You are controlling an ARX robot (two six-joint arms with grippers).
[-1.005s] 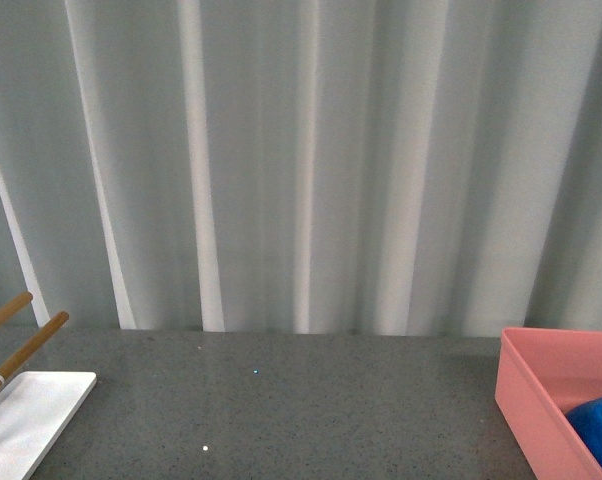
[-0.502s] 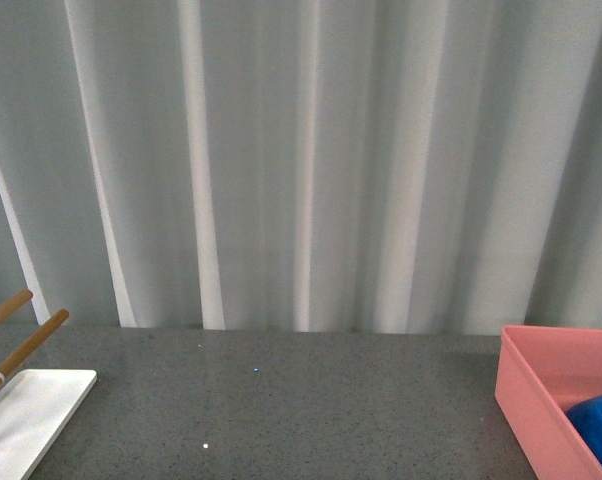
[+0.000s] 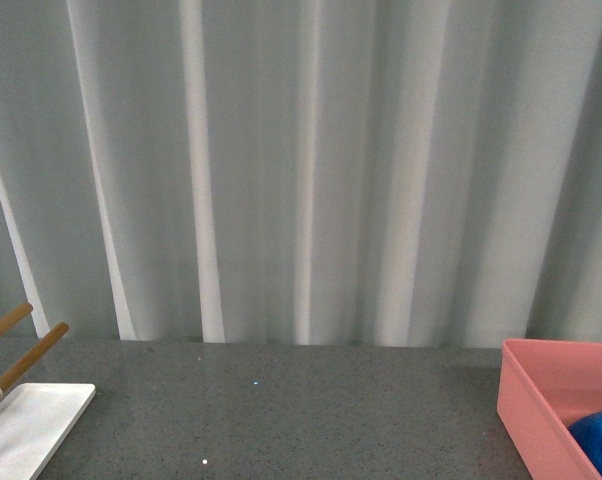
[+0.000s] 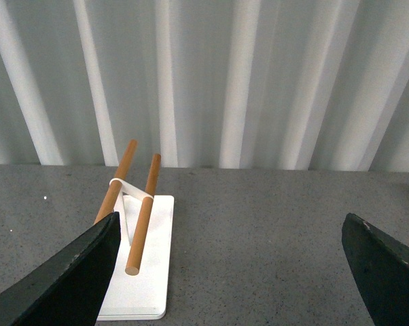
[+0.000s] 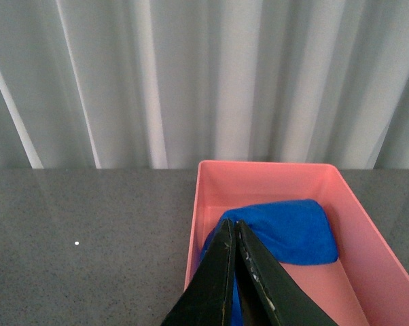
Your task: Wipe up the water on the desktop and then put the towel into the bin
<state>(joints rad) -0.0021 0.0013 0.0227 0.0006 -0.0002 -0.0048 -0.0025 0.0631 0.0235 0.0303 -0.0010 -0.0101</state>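
Note:
The blue towel (image 5: 293, 231) lies crumpled inside the salmon-pink bin (image 5: 259, 173); in the front view the bin (image 3: 526, 395) stands at the right edge with a corner of the towel (image 3: 601, 440) showing. My right gripper (image 5: 233, 224) is shut and empty, its tips above the towel and the bin's near part. My left gripper (image 4: 232, 227) is open and empty over the dark speckled desktop (image 4: 259, 231). Neither arm shows in the front view. The desktop (image 3: 281, 410) shows no visible water.
A white flat tray (image 4: 147, 285) with two wooden rods (image 4: 145, 214) stands on the left of the desktop, also in the front view (image 3: 26, 425). A pleated pale curtain (image 3: 301, 170) hangs behind the desk's far edge.
The front view has tilted slightly upward, so the desktop, tray and bin sit lower in the picture. Nothing on the desk has moved.

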